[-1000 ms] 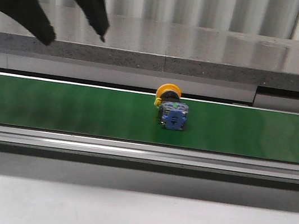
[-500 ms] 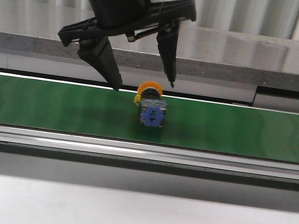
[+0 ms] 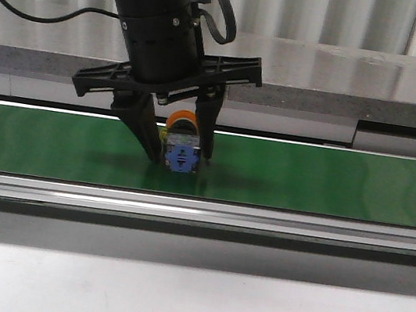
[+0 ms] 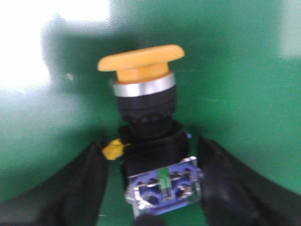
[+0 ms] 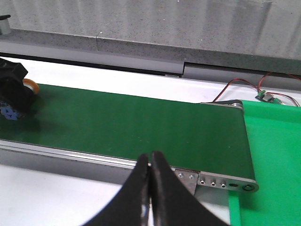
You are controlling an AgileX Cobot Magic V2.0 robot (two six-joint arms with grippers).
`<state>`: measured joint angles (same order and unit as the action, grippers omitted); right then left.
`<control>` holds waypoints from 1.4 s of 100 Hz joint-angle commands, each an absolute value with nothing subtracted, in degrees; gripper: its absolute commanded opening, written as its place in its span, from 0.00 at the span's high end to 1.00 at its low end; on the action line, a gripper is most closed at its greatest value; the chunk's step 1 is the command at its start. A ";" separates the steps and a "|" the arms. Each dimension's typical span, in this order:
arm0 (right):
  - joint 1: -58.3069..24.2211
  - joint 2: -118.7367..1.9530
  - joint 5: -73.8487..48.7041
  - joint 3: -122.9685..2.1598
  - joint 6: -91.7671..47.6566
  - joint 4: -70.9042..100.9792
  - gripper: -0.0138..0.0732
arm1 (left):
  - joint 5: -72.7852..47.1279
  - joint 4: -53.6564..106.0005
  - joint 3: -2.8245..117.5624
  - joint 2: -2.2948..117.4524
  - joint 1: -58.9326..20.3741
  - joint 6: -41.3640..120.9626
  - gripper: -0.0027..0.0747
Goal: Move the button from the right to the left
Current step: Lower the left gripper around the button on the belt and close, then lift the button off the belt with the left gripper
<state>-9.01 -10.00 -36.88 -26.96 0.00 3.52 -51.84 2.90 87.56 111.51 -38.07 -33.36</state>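
The button [image 3: 180,154] lies on its side on the green conveyor belt [image 3: 330,183], its yellow-orange cap pointing away and its blue contact block facing me. My left gripper [image 3: 181,160] is down on the belt and open, with one finger on each side of the button. In the left wrist view the button [image 4: 146,113] sits between the fingers [image 4: 80,183]; one finger is against the contact block, and a strip of green belt shows beside the other. My right gripper [image 5: 150,155] is shut and empty, above the belt's near rail. It is out of the front view.
A grey stone ledge [image 3: 323,79] runs behind the belt and a metal rail [image 3: 260,224] runs along its front. In the right wrist view the belt ends at a roller [image 5: 230,104], with red wires [image 5: 244,82] and a green mat [image 5: 277,155] past it.
The button has travelled left along the belt. My left gripper has come down from the upper left and now straddles it, with its fingers closer together.
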 commanded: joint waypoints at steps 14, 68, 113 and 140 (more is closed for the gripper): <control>-9.10 -10.77 -32.06 -28.19 -0.53 3.39 0.92 | -51.34 2.96 89.32 108.50 -38.36 -34.18 0.85; -9.10 -10.77 -32.06 -28.19 -0.53 3.39 0.92 | -64.47 -2.22 91.37 101.54 -31.15 -24.78 0.89; -9.10 -10.77 -32.06 -28.19 -0.53 3.39 0.92 | -72.46 -2.68 91.37 98.82 -9.18 -5.77 0.89; -9.10 -10.77 -32.06 -28.19 -0.53 3.39 0.92 | -72.46 -3.33 91.37 98.82 3.46 0.57 0.89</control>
<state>-9.01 -10.00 -36.88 -26.96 0.00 3.52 -70.43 -2.82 89.55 102.03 0.41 -0.72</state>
